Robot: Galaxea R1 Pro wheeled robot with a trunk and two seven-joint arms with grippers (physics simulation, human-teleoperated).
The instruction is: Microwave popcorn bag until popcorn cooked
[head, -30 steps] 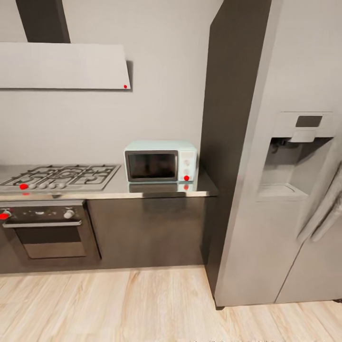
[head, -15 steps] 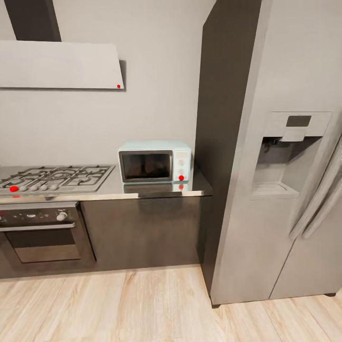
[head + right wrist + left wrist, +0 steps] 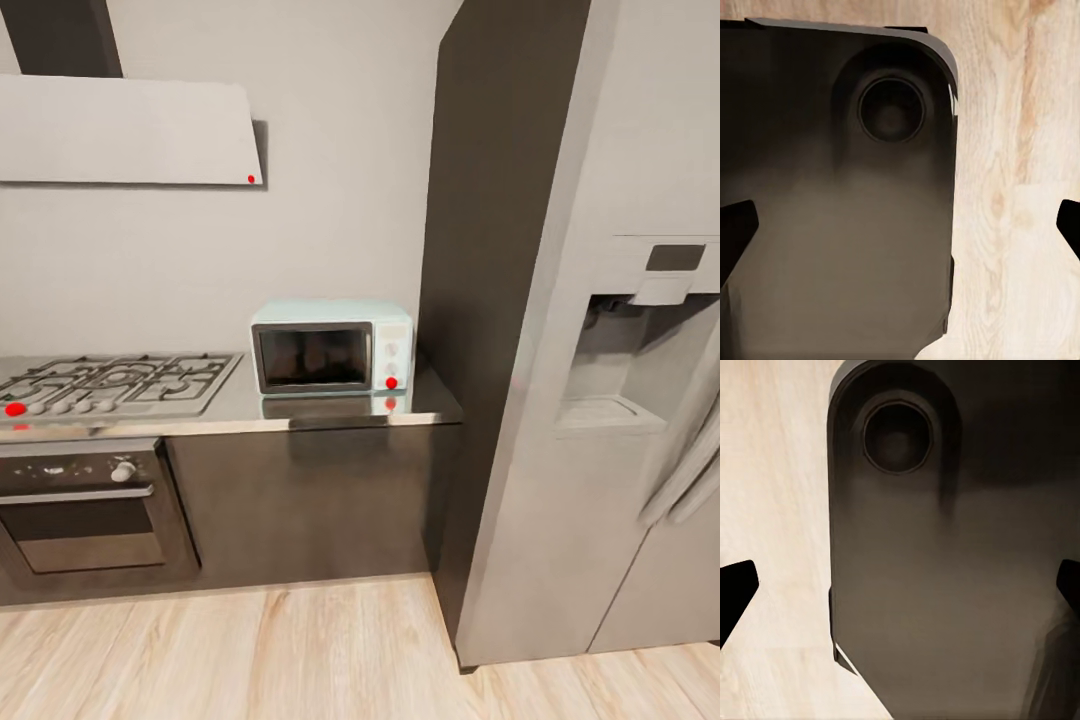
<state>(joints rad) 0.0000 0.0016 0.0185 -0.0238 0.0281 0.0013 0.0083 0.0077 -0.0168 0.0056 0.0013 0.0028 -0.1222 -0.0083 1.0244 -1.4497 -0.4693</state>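
While the robot stands back from the kitchen units, the head view shows the microwave (image 3: 332,346), mint-blue with a dark glass door shut and a red light, set on the grey worktop (image 3: 250,412) between the hob (image 3: 115,380) and the fridge (image 3: 600,380). No popcorn bag is seen there, so a search may be needed. The left wrist view shows the left pincer (image 3: 900,585) spread open over a dark robot part and wooden floor (image 3: 772,472). The right wrist view shows the right pincer (image 3: 900,225) likewise open and empty.
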